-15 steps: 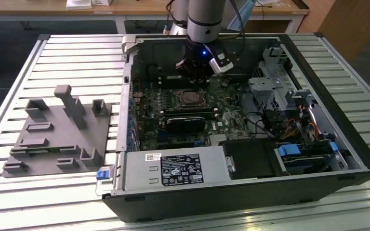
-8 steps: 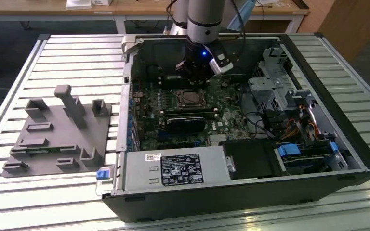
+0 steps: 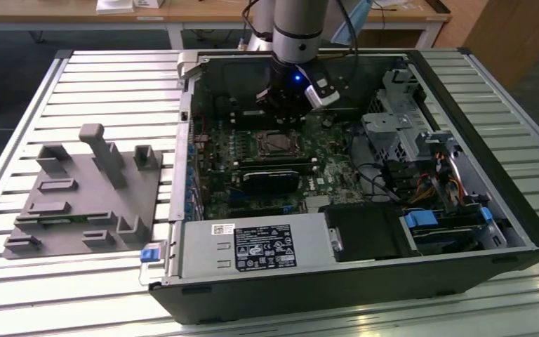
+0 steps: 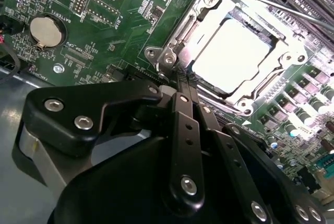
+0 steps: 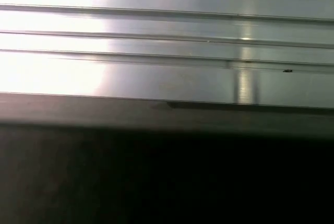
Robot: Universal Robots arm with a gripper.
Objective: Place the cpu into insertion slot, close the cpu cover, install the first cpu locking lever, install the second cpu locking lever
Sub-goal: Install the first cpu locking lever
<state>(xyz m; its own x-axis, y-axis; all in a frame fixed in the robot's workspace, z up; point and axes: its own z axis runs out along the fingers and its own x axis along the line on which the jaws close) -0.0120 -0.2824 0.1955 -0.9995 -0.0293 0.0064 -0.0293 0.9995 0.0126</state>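
In the second wrist view the cpu [image 4: 235, 51] lies flat in its socket, its pale silver face bright. The cpu cover [image 4: 286, 57] is down around it, framing it with silvery metal. A thin locking lever [image 4: 292, 11] runs along the far side of the socket. My gripper [image 4: 181, 78] has its black fingers pressed together, tips at the socket's corner hinge, with nothing visible between them. In the exterior view the gripper [image 3: 283, 116] hangs inside the open case just behind the insertion slot [image 3: 274, 143].
The open computer case [image 3: 494, 232] lies on a slatted metal table [image 3: 110, 77]. Drive bays and cables [image 3: 420, 175] fill the case on the exterior view's right. A grey fixture block [image 3: 82, 196] stands on the exterior view's left. A coin battery [image 4: 46, 30] sits on the green board.
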